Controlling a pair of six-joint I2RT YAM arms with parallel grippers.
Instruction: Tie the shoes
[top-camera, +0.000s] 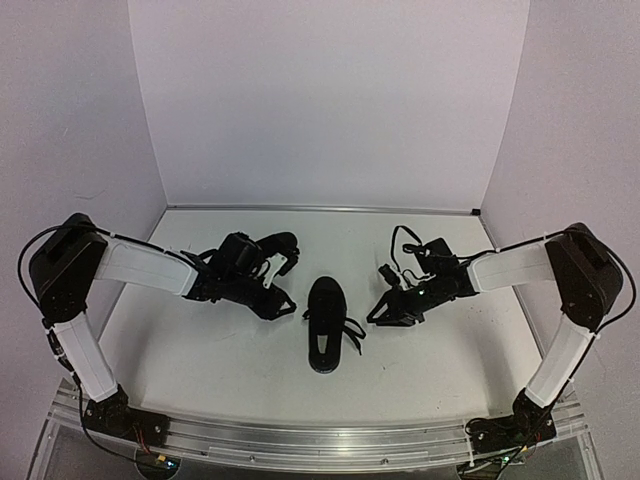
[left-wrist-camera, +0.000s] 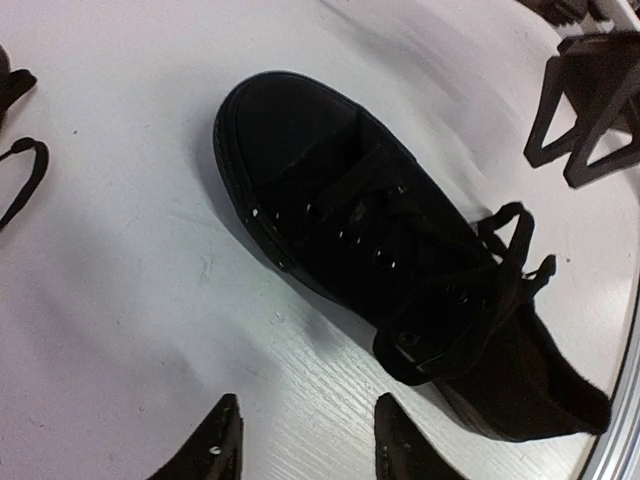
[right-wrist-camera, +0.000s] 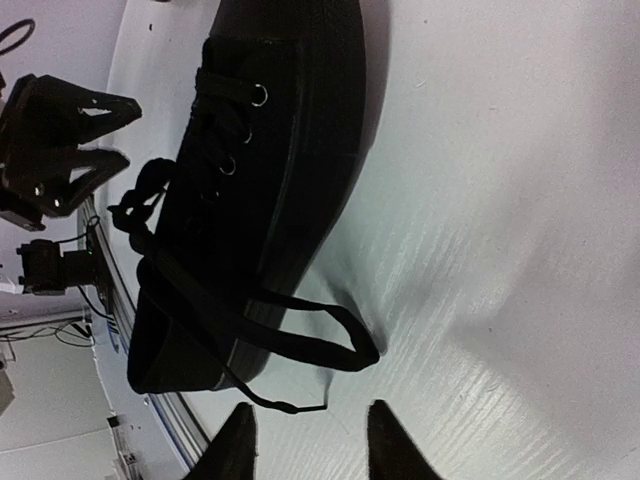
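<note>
Between left claw (left-wrist-camera: 308, 418), right claw (right-wrist-camera: 310, 415): shoe (top-camera: 325, 325)

Fixed overhead view from the near edge; both wrist views close on one shoe (top-camera: 325, 325).

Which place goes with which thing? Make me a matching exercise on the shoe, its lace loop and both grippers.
Things: 1 shoe; 2 left gripper; 3 right gripper; 4 lace loop.
Places: A open, right of the shoe; B flat on the table beside the shoe; C between the grippers; D open, left of the shoe.
Pairs: 1-C, 2-D, 3-A, 4-B.
</note>
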